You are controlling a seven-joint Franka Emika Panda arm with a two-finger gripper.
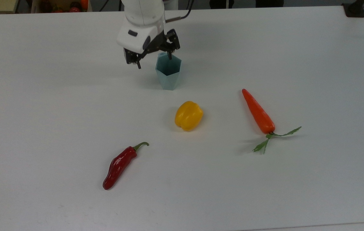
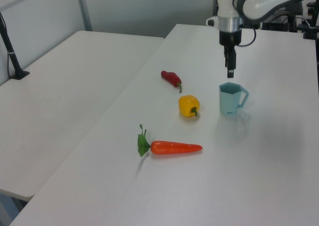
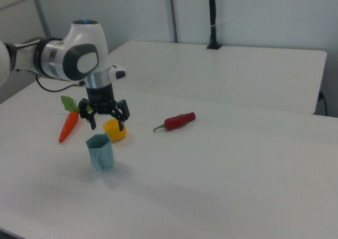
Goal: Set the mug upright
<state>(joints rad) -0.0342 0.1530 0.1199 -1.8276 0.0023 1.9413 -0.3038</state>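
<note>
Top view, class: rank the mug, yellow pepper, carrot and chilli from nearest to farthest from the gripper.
1. Mug: standing upright just below the open gripper.
2. Yellow pepper: lower, slightly to the top view's right.
3 and 4. Carrot, far to the top view's right, and chilli, far down towards the near edge: too close to call.

I see my gripper [image 1: 153, 61] just above the mug [image 1: 168, 75]; past the mug sits the pepper [image 1: 188, 115], the carrot [image 1: 258, 112] off to the top view's right.
</note>
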